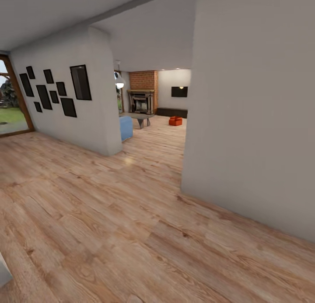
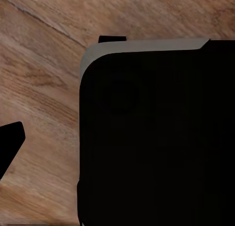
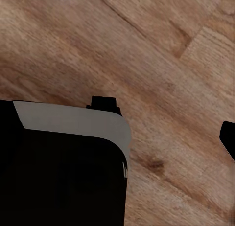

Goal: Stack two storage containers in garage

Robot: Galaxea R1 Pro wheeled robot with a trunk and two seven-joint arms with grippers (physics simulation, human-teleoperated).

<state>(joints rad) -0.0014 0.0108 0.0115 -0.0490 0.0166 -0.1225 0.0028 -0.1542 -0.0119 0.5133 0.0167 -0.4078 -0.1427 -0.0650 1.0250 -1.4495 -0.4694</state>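
Far down the hall I see the two storage containers (image 1: 175, 121) sitting on the living room's wood-plank floor (image 1: 157, 139), touching each other, near the long low dark cabinet (image 1: 172, 112) under the black TV (image 1: 179, 91), with the brick fireplace (image 1: 141, 99) and a low table (image 1: 141, 118) off to their left. Between me and them lie bare planks, a white wall (image 1: 253, 119) on my right and a wall of black frames (image 1: 52, 93) on my left. Each wrist camera looks down at planks past a dark body, and I cannot tell whether either gripper is apart or closed.

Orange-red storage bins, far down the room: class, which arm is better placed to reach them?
Neither yet: the orange-red rectangular bins sit far off across the light wood-plank floor; driving comes first.
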